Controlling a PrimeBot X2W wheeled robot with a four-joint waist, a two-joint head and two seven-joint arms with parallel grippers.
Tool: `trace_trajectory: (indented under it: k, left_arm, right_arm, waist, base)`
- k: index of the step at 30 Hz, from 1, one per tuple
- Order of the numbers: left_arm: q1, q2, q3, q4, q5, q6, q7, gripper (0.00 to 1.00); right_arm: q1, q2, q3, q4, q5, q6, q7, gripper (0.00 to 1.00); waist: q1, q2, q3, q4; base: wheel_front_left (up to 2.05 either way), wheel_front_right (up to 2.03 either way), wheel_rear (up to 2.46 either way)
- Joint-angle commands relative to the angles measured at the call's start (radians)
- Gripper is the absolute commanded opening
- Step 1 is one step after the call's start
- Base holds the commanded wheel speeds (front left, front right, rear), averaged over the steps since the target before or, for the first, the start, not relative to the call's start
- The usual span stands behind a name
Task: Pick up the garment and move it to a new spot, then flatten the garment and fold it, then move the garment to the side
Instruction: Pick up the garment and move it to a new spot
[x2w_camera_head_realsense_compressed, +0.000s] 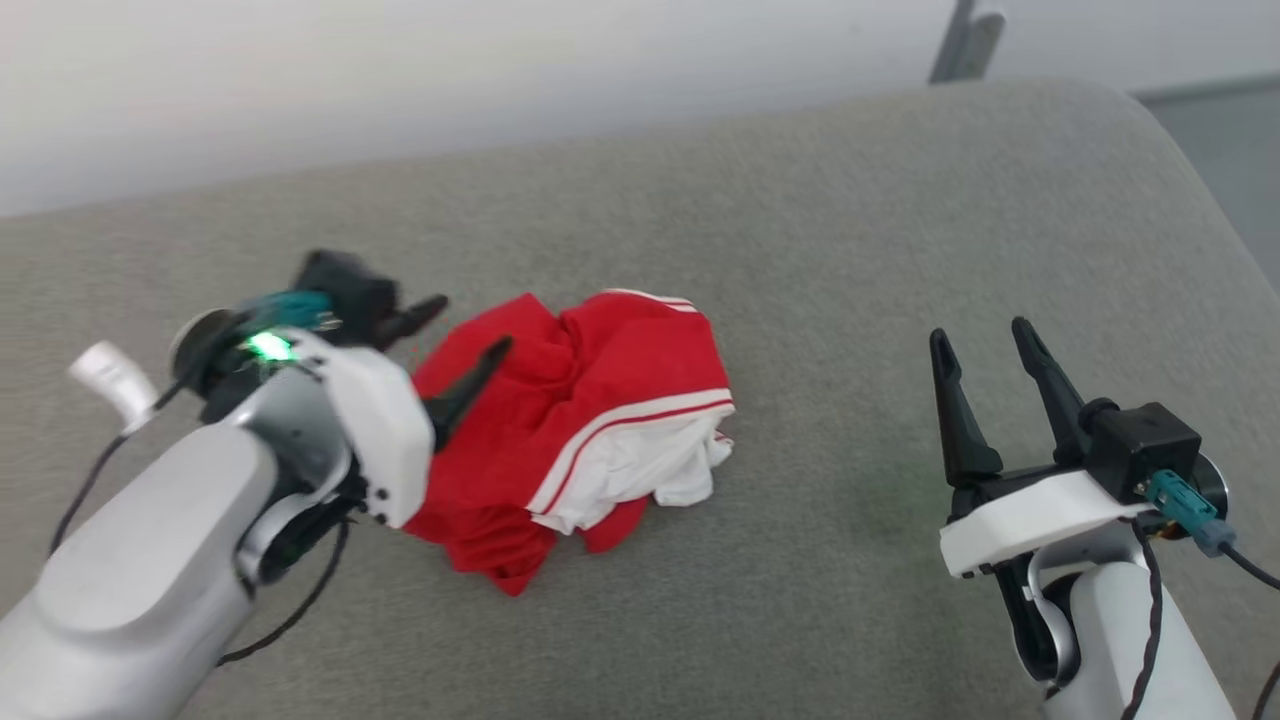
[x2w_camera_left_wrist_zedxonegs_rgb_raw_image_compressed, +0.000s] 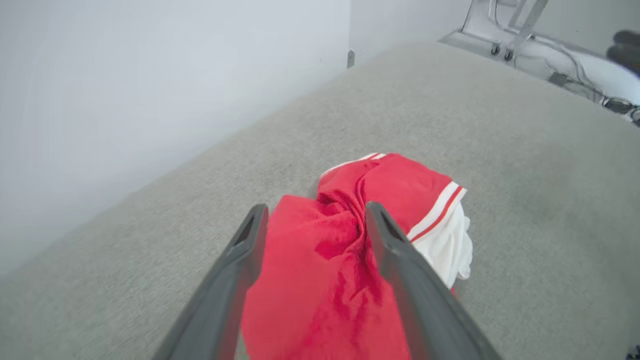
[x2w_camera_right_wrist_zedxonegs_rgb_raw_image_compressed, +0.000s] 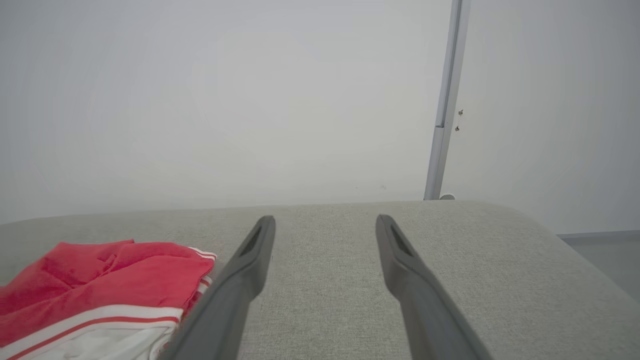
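The garment (x2w_camera_head_realsense_compressed: 575, 425) lies crumpled in a heap on the grey cushioned surface (x2w_camera_head_realsense_compressed: 850, 250), red with a white sleeve and red-white striped trim showing on its right side. My left gripper (x2w_camera_head_realsense_compressed: 470, 333) is open over the heap's left part, its two dark fingers spread apart. In the left wrist view the garment (x2w_camera_left_wrist_zedxonegs_rgb_raw_image_compressed: 340, 260) bunches up between and below the spread fingers (x2w_camera_left_wrist_zedxonegs_rgb_raw_image_compressed: 250, 240), which do not pinch it. My right gripper (x2w_camera_head_realsense_compressed: 985, 340) stands open at the lower right, well clear of the cloth. The right wrist view shows the garment (x2w_camera_right_wrist_zedxonegs_rgb_raw_image_compressed: 100, 285) at its lower left.
A pale wall (x2w_camera_head_realsense_compressed: 400, 80) runs along the far edge of the surface. The surface rounds off at the right, with floor (x2w_camera_head_realsense_compressed: 1230, 150) beyond. A metal post (x2w_camera_right_wrist_zedxonegs_rgb_raw_image_compressed: 445, 100) stands against the wall at the back right. Bare grey surface lies between the garment and my right gripper.
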Motion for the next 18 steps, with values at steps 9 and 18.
trace_trajectory:
  k: [9,18]
  left_arm:
    - [0.219,0.088,0.138,-0.114,-0.020,0.138,-0.305,1.00]
    - [0.455,0.151,0.278,-0.221,-0.036,0.272,-0.470,1.00]
  right_arm:
    - [0.060,0.000,-0.036,-0.036,-0.031,0.000,0.014,1.00]
    - [0.113,-0.010,-0.066,-0.053,-0.044,0.000,0.019,1.00]
  waist:
    - [0.0000,0.0000,-0.091,0.083]
    - [0.0000,0.0000,-0.142,0.136]
  base:
    - [0.00,0.00,0.00]
    - [0.00,0.00,0.00]
